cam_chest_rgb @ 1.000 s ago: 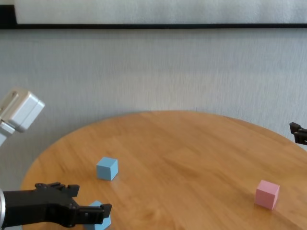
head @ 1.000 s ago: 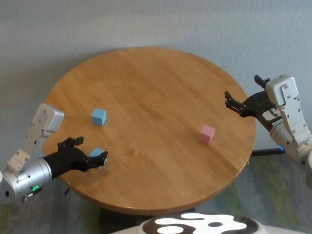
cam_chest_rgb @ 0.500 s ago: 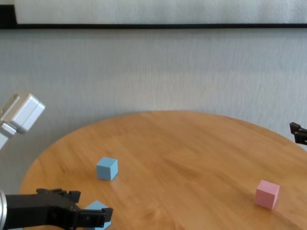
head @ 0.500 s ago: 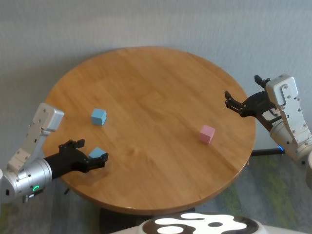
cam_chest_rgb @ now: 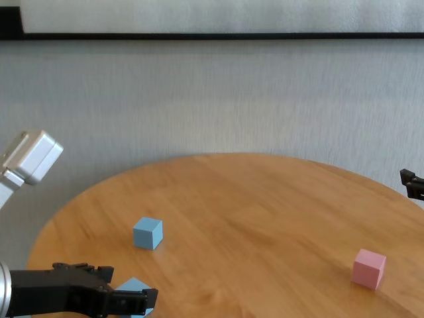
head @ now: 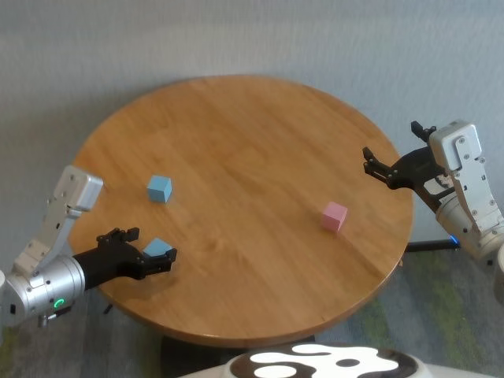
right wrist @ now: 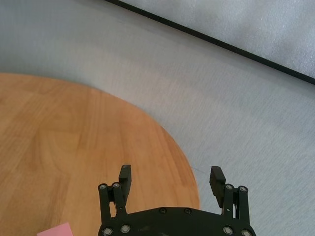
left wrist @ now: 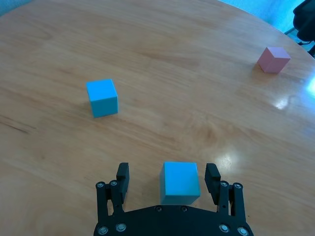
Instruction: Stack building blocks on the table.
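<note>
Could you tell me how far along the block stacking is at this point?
Nothing is stacked: all three blocks sit apart on the table. The open left gripper straddles the near blue block, not gripping. The far blue block and pink block wait; the right gripper hovers idle.

A blue block is framed by two black fingers on a wooden table.

The left gripper (left wrist: 168,178) is seen at the bottom middle of the frame, spread wide, with a light blue block (left wrist: 179,182) between its fingers (left wrist: 122,176) and a gap left on each side. Another blue block (left wrist: 102,97) is seen at the middle left. A pink block (left wrist: 273,59) is seen at the upper right. All three are set on the table (left wrist: 167,69).
</note>
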